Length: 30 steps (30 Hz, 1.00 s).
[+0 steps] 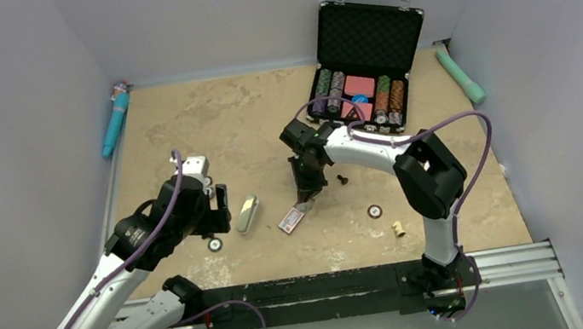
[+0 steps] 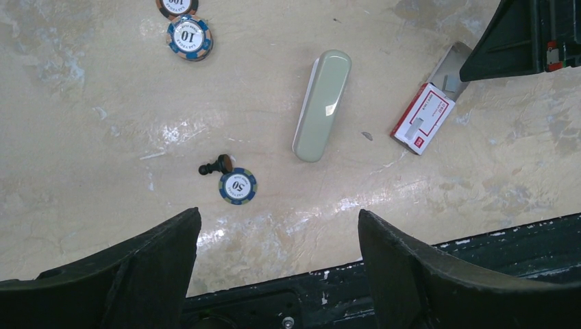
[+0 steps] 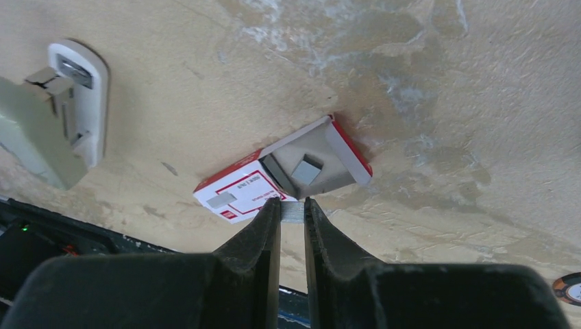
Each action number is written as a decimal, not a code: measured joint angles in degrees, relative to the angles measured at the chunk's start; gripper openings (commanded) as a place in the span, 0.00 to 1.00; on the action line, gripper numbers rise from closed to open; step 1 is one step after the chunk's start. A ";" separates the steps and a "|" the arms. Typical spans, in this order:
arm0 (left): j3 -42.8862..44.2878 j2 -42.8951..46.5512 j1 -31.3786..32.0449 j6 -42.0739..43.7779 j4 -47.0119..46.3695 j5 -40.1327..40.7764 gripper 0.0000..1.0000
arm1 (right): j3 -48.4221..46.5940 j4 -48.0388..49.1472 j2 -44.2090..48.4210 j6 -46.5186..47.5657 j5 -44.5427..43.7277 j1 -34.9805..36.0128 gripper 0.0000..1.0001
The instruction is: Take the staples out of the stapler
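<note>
Pinching a tiny grey-silver strip of staples (image 3: 292,212) between the fingertips of my right gripper (image 3: 292,205), I am holding it right at the small flat cardboard box with a red-and-white label (image 3: 240,192), whose tray is standing open. My left gripper (image 2: 277,226) is hanging with its jaws wide apart, gripping nothing. The small rounded oblong plastic stapler (image 2: 322,104), pale grey-green, is lying on the tan table (image 1: 179,120) between my two grippers, just right of the left one and left of the box, touching neither. The top and left wrist views are showing only its smooth shell. The right wrist view is showing a white part and grey metal inner piece at one end. Its long axis is running from near-left to far-right, more near-to-far than across.
</note>
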State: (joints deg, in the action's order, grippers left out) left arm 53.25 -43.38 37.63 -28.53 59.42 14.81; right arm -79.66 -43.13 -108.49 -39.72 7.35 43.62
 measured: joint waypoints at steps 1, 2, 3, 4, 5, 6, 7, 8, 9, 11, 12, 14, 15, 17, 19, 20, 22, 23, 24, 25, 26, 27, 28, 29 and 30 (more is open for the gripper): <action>0.00 0.00 0.00 0.02 0.00 0.00 0.88 | 0.35 0.09 -0.26 -0.11 0.02 0.00 0.01; 0.00 0.00 0.00 0.02 -0.02 -0.02 0.88 | 0.76 0.04 -0.59 -0.24 0.04 0.00 0.01; 0.00 0.00 0.00 0.02 -0.02 0.00 0.88 | 1.11 0.09 -0.83 -0.37 0.13 0.00 0.02; 0.00 0.00 0.00 0.02 -0.02 -0.02 0.88 | 1.51 0.11 -1.03 -0.46 0.15 0.00 0.03; 0.00 0.00 0.00 0.02 -0.04 -0.02 0.88 | 1.84 0.15 -1.05 -0.59 0.15 0.00 0.03; 0.00 0.00 0.00 0.02 -0.04 -0.02 0.88 | 2.05 0.20 -1.05 -0.76 0.13 0.00 0.05; 0.00 0.00 0.00 0.02 -0.04 -0.04 0.88 | 2.14 0.28 -1.05 -0.87 0.13 0.00 0.07; 0.00 -0.02 0.00 0.04 -0.04 -0.04 0.87 | 2.14 0.37 -1.05 -1.05 0.11 0.00 0.10; 0.00 -0.04 0.00 0.04 -0.04 -0.04 0.87 | 2.14 0.46 -1.05 -1.27 0.11 0.00 0.13; 0.00 -0.11 0.00 0.04 -0.04 -0.04 0.87 | 2.14 0.92 -1.03 -1.68 0.09 0.00 0.21; 0.00 -0.11 0.00 0.04 -0.07 -0.04 0.87 | 2.16 1.09 -1.03 -1.86 0.04 0.00 0.26; 0.00 -0.09 0.00 0.04 -0.09 -0.04 0.87 | 2.14 1.44 -0.96 -2.32 -0.11 0.00 0.34; 0.00 -0.07 0.00 0.04 -0.09 -0.04 0.87 | 2.14 1.62 -0.94 -2.62 -0.17 0.00 0.37; 0.00 -0.07 0.00 0.04 -0.13 -0.04 0.87 | 2.14 1.84 -0.85 -2.78 -0.28 0.00 0.44; 0.00 -0.07 0.00 0.07 -0.15 -0.07 0.87 | 2.14 1.86 -0.63 -3.04 -0.33 0.00 0.46; -0.02 -0.07 0.00 0.07 -0.15 -0.07 0.87 | 2.14 1.86 -0.48 -3.15 -0.35 0.00 0.47; -0.02 -0.07 0.00 0.07 -0.17 -0.07 0.87 | 2.14 1.84 -0.07 -3.19 -0.42 0.00 0.47; 0.00 -0.07 0.00 0.07 -0.17 -0.07 0.87 | 2.14 1.84 0.24 -3.19 -0.44 0.00 0.47; 0.00 -0.07 0.00 0.07 -0.20 -0.07 0.87 | 2.10 1.81 0.50 -3.19 -0.46 0.00 0.47; -0.02 -0.07 0.00 0.07 -0.20 -0.07 0.87 | 2.01 1.73 0.79 -3.19 -0.50 0.00 0.47; -0.02 -0.09 0.00 0.07 -0.20 -0.07 0.87 | 1.81 1.55 1.03 -3.17 -0.55 0.00 0.47; 0.00 -0.09 0.00 0.07 -0.20 -0.07 0.87 | 1.44 1.40 1.18 -3.13 -0.59 0.00 0.46; -0.02 -0.11 0.00 0.07 -0.20 -0.07 0.87 | 0.87 1.16 1.27 -3.06 -0.61 0.00 0.46; 0.00 -0.13 0.00 0.07 -0.20 -0.07 0.87 | 0.37 1.07 1.33 -2.84 -0.61 0.00 0.46; -0.02 -0.17 0.00 0.09 -0.20 -0.07 0.87 | -0.33 0.90 1.44 -2.67 -0.61 0.00 0.45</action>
State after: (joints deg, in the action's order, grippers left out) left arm 53.23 -43.55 37.63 -28.45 59.22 14.74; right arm -79.99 -42.24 -107.04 -42.39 6.74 43.62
